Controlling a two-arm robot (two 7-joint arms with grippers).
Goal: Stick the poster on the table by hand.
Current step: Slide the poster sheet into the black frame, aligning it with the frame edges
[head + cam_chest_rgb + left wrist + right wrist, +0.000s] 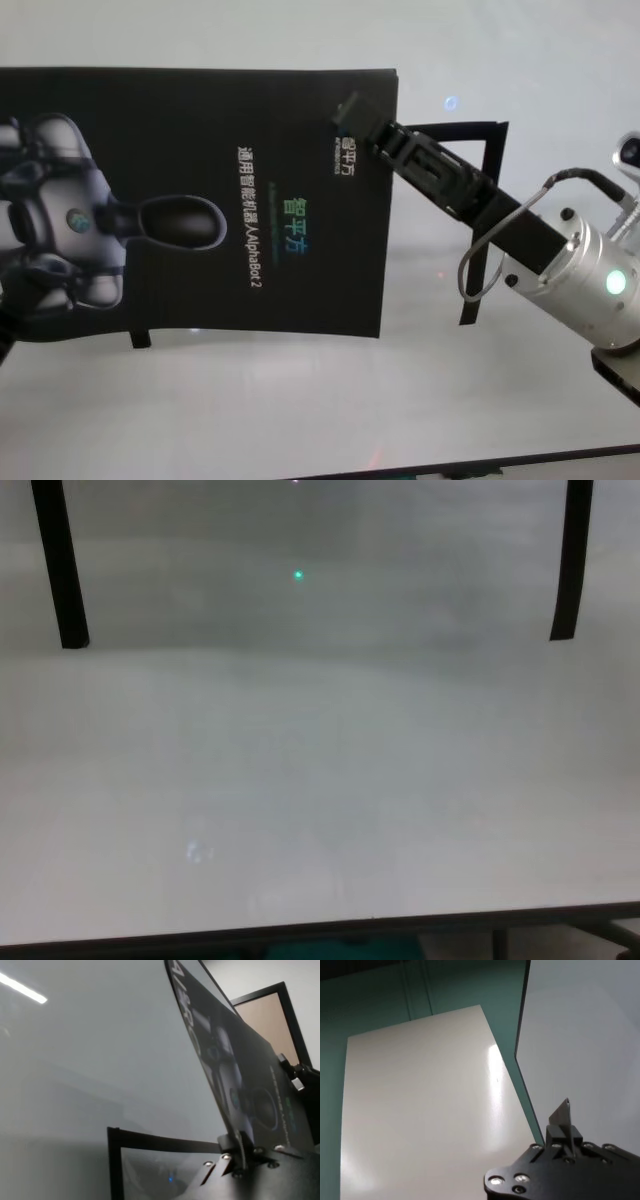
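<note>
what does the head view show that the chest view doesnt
Only the head view shows the poster with its printed robot and lettering, and the right end effector pinching its far right corner. Only the chest view shows the table's near edge running across the full width. Both show the white table and the black tape strips on it.

right arm: shiny silver round wrist (pixel 575 268) with a green light and small dark screws | thin grey cable loop on its side | right end effector (pixel 352 112): black, blocky jointed links | left end effector (pixel 240 1160): flat black plate with little silver screws | right wrist view: same black plate, silver screws
</note>
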